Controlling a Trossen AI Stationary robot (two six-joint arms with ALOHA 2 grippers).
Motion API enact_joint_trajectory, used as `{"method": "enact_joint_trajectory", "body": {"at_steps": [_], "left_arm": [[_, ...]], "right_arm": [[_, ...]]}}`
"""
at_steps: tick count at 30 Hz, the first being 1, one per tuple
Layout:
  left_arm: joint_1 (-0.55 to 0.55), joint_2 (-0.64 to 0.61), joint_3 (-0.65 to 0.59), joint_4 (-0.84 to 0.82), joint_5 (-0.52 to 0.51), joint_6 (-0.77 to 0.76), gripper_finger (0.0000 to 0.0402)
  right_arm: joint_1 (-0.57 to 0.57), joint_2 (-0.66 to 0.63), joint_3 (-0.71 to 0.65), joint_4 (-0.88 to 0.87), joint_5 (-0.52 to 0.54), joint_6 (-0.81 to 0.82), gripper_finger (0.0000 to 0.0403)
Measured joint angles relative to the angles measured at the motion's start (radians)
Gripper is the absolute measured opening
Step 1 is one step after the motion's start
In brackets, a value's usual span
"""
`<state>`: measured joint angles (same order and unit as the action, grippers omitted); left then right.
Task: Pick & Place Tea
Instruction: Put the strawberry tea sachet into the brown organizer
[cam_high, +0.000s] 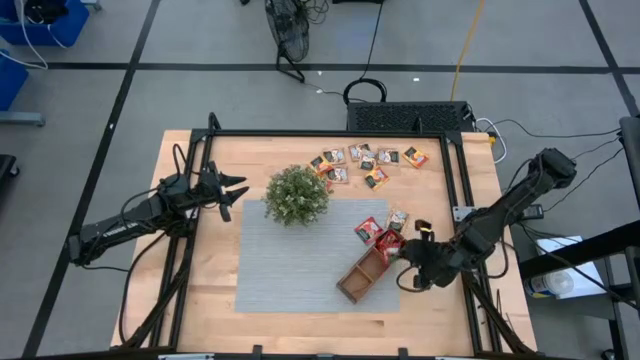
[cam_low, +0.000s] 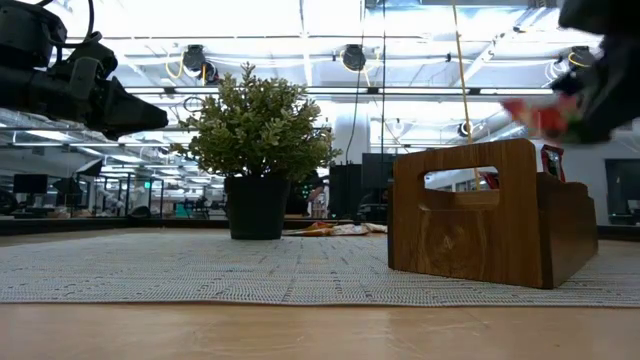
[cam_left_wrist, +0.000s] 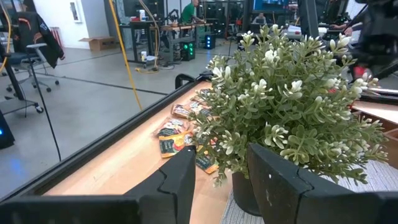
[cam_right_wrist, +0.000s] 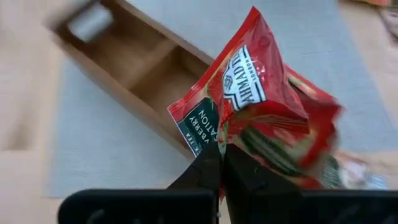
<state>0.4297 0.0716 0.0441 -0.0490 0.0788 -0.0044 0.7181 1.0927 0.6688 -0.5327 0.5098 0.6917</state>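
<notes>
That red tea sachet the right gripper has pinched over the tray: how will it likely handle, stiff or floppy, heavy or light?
Probably floppy: the red tea sachet looks crumpled and bent above the right gripper, whose fingers are shut on one corner. Likely light, since that corner pinch carries it above the wooden tray. Its glossy wrapper may be slippery, so it could twist or slide.

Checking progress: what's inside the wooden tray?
The wooden tray shows two bare compartments; the red sachet pinched in the right gripper covers its near end. Red tea visible inside the end compartment.
</notes>
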Motion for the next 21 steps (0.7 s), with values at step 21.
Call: {"method": "enact_joint_trajectory", "body": {"at_steps": [21], "left_arm": [[0.0,0.0,0.0,0.0,0.0,0.0,0.0147]], "right_arm": [[-0.039,0.076,-0.151,0.104,0.061,-0.218,0.0]]}}
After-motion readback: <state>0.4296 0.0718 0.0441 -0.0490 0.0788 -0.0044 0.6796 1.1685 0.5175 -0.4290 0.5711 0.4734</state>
